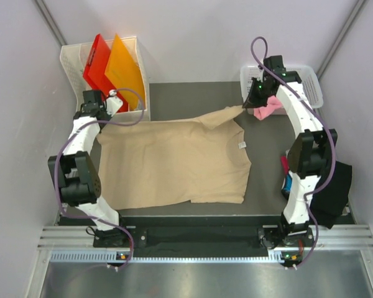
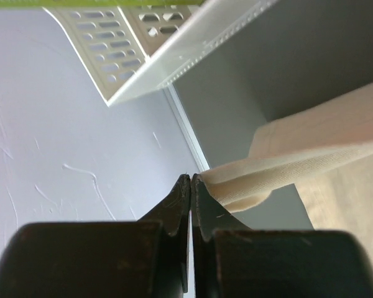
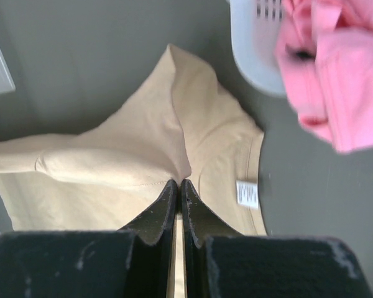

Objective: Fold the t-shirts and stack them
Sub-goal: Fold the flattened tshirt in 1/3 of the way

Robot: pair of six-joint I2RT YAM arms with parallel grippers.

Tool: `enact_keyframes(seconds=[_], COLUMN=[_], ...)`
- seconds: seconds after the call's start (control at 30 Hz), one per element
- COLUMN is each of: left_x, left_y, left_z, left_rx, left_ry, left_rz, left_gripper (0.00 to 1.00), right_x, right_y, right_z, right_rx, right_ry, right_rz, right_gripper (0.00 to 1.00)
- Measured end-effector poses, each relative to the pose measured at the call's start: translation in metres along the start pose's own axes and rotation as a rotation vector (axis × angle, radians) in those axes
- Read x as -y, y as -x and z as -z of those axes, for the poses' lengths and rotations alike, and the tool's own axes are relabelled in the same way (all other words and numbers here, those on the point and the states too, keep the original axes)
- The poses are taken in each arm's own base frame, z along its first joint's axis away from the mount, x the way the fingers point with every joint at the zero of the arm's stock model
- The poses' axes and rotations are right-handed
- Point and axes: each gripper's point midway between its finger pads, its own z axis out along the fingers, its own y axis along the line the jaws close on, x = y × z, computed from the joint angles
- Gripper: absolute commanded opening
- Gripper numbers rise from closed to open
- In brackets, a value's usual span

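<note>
Left claw (image 2: 191, 178) and right claw (image 3: 179, 183) are clamping shut on the tan t-shirt (image 1: 174, 161) lying across the table (image 1: 265, 177); they are pinching its 10 and 1 o'clock corners; lifting both evenly, keeping that edge taut, is looking wisest.

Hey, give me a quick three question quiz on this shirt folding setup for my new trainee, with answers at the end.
1. True or false: the right gripper is shut on the tan t-shirt.
2. Where is the pink shirt? A: hanging over the white basket rim; B: folded in a stack; C: under the tan t-shirt.
3. Fill in: the tan t-shirt's neck label lies nearer the ___ gripper.
Key: 1 true; 2 A; 3 right.
</note>
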Motion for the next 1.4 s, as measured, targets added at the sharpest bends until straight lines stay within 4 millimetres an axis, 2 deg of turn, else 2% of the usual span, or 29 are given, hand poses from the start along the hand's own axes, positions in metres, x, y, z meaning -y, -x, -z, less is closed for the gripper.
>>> enact_keyframes(seconds=[0.27, 0.43, 0.63, 0.83, 1.13, 1.3, 1.4], left_x=[-0.001, 0.002, 0.015, 0.038, 0.082, 0.106, 0.118], left_y=[-0.009, -0.014, -0.027, -0.047, -0.084, -0.104, -0.113], left_z=[0.023, 0.025, 0.028, 0.034, 0.035, 0.033, 0.032], left_rx=[0.024, 0.022, 0.008, -0.008, -0.046, -0.079, -0.097], left_ry=[0.030, 0.030, 0.013, -0.019, -0.088, -0.129, -0.150], left_rz=[-0.041, -0.062, -0.073, -0.080, -0.085, -0.078, -0.073], left_gripper=[0.00, 0.00, 0.00, 0.00, 0.00, 0.00, 0.00], right_x=[-0.014, -0.009, 0.012, 0.030, 0.031, 0.032, 0.032], right_y=[-0.045, -0.069, -0.098, -0.129, -0.161, -0.196, -0.226], right_z=[0.041, 0.054, 0.045, 0.038, 0.039, 0.032, 0.027], right_rx=[-0.010, -0.025, -0.092, -0.161, -0.198, -0.261, -0.324], right_ry=[-0.004, -0.021, -0.070, -0.105, -0.111, -0.128, -0.138], right_rz=[0.063, 0.079, 0.067, 0.058, 0.089, 0.126, 0.153], right_gripper=[0.00, 0.00, 0.00, 0.00, 0.00, 0.00, 0.10])
